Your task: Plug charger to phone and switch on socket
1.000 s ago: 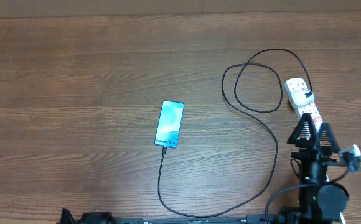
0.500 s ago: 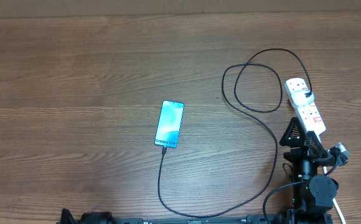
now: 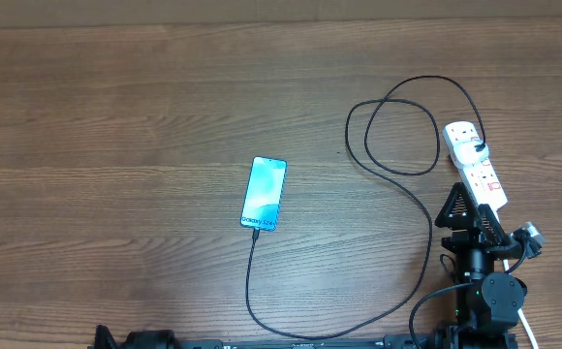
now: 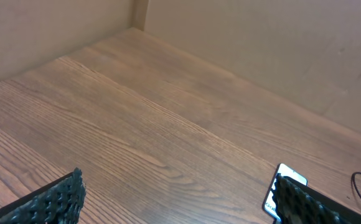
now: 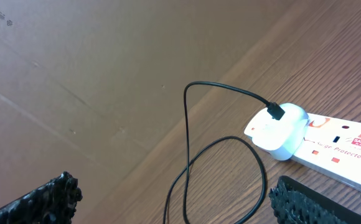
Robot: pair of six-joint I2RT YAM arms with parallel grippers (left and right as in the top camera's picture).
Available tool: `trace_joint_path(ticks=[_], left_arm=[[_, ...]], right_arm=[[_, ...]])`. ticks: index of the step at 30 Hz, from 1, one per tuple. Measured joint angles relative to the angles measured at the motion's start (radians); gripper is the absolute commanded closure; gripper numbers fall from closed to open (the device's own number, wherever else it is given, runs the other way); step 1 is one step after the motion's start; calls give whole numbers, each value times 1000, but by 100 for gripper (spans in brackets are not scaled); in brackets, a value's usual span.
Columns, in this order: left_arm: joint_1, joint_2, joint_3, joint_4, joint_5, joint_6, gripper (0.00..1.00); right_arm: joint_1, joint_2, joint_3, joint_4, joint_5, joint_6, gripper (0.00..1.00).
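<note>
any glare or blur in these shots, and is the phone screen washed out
Overhead: soft even light, no hard shadows; the phone screen glows blue, not washed out, its text tiny. Left wrist: table grain sharp, the phone half hidden behind a dark finger. Right wrist: adapter and power strip crisp, print legible, no glare.

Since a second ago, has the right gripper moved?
Yes. The right gripper has come down toward the table.

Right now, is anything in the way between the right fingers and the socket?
No, nothing visible. The open right fingers are well above the table, short of the socket; the charger sits plugged in at its far end.
</note>
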Motion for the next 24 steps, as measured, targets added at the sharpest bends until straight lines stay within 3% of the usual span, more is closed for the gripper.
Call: trace_joint_path(ticks=[17, 20, 24], left_arm=[[0, 0, 0, 0, 0, 0, 1], [0, 0, 0, 0, 0, 0, 0], [0, 0, 0, 0, 0, 0, 0]], right_arm=[[0, -1, 0, 0, 1, -1, 0], [0, -1, 0, 4, 4, -77, 0], [0, -1, -1, 18, -24, -296, 0]])
